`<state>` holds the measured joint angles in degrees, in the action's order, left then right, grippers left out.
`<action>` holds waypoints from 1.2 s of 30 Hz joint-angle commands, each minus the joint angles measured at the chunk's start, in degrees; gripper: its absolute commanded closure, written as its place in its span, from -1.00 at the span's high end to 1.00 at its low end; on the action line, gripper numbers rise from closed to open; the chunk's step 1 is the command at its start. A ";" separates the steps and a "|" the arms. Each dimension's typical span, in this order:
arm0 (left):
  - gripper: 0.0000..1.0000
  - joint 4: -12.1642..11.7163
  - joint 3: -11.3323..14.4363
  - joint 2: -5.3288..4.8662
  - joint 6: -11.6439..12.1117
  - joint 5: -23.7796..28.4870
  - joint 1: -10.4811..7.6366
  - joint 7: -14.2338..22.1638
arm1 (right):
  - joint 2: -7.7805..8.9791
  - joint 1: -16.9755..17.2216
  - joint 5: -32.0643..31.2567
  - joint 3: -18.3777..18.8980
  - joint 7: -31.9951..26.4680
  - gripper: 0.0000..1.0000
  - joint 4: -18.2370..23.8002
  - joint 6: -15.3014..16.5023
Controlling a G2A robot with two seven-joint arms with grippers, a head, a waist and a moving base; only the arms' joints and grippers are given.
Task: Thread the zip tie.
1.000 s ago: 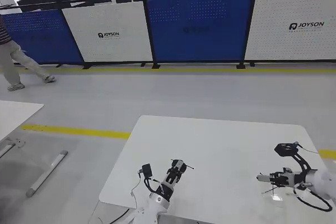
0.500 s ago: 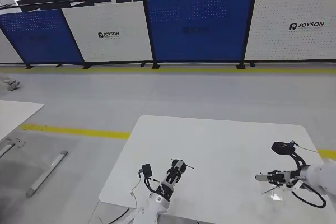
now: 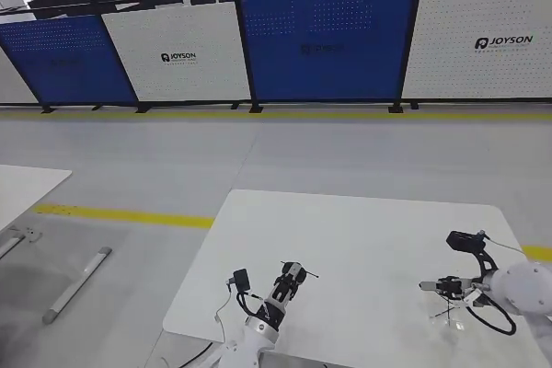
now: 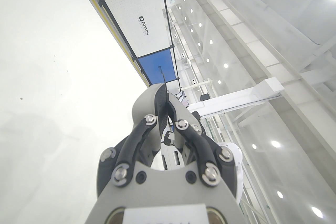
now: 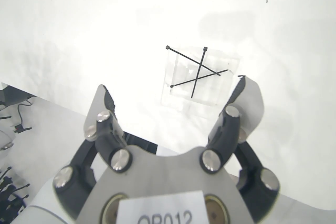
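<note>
Left fingers (image 4: 147,107) around black zip tie (image 4: 163,78)

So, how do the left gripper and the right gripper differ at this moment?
The left gripper is shut on a thin black zip tie; the right gripper is open and empty. The left gripper aims across the table; the right gripper aims down at three crossed zip ties on a clear tray. Both have black-padded fingers.

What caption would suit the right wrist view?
Open right gripper above three crossed black zip ties on a clear tray.
</note>
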<state>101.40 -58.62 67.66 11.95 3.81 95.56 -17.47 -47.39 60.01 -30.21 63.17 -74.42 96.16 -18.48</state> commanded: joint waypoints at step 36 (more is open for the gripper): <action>-1.00 0.00 0.00 0.00 0.00 0.00 0.00 0.00 | -3.94 0.54 -10.68 -0.31 -5.22 -0.60 -5.86 -1.00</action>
<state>101.40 -58.62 67.66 11.95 3.81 95.56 -17.47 -51.23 60.54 -40.67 62.95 -79.64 90.37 -19.48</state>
